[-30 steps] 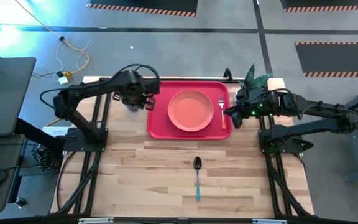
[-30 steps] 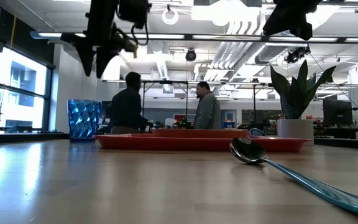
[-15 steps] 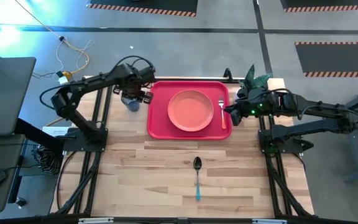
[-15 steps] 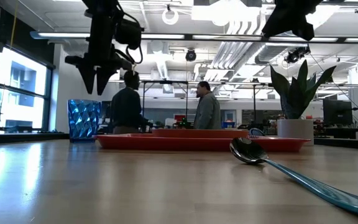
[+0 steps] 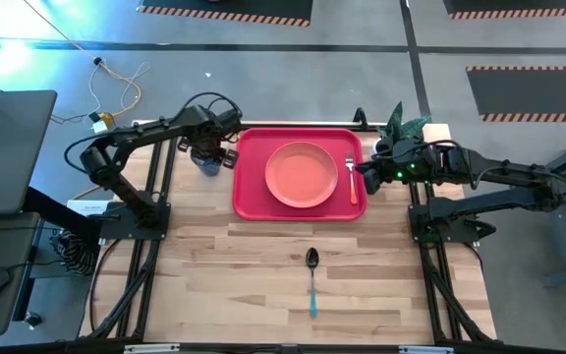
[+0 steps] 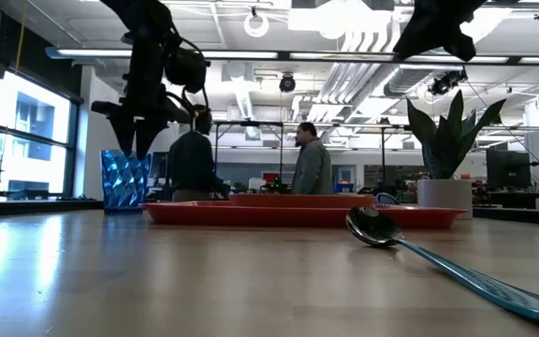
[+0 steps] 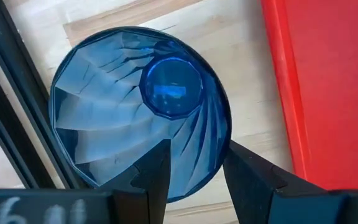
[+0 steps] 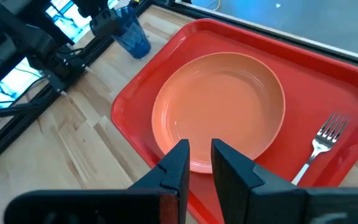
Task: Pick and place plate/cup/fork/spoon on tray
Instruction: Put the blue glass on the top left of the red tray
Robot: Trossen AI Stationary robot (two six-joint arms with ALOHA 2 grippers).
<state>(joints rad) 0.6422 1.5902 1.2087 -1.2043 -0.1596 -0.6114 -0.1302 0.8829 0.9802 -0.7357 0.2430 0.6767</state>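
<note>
The left end effector (image 5: 210, 149) hangs directly above the cup (image 5: 207, 161) at the far left of the tabletop (image 5: 263, 285). In the low view its fingertips (image 6: 141, 140) reach down to the cup's rim. In the left wrist view the fingers (image 7: 154, 174) stand apart with a gap between them, and the cup's rim (image 7: 191, 180) runs across that gap. Whether the fingers touch the cup cannot be told.

The cup stands upright on the bare wood, just beside the left edge of the tray (image 5: 249, 197) and apart from it. It is not on the tray.

The tray lies at the far middle of the tabletop. The plate (image 5: 302, 175) sits flat inside it, near its centre. The fork (image 5: 352, 179) lies in the tray to the right of the plate, beside its rim, with the tines pointing to the far side and the handle pointing near.

The spoon (image 5: 311, 277) lies on the bare tabletop, well apart from the tray on the near side. Its bowl points toward the tray and its handle points to the near edge.

The right end effector (image 5: 366, 175) is held above the right edge of the tray, close to the fork. In the right wrist view its fingers (image 8: 178, 163) are only a little way apart and hold nothing.

A potted plant (image 5: 404, 124) stands at the far right corner of the tabletop, behind the right arm. In the low view two people (image 6: 313, 168) stand in the room beyond the tabletop.
</note>
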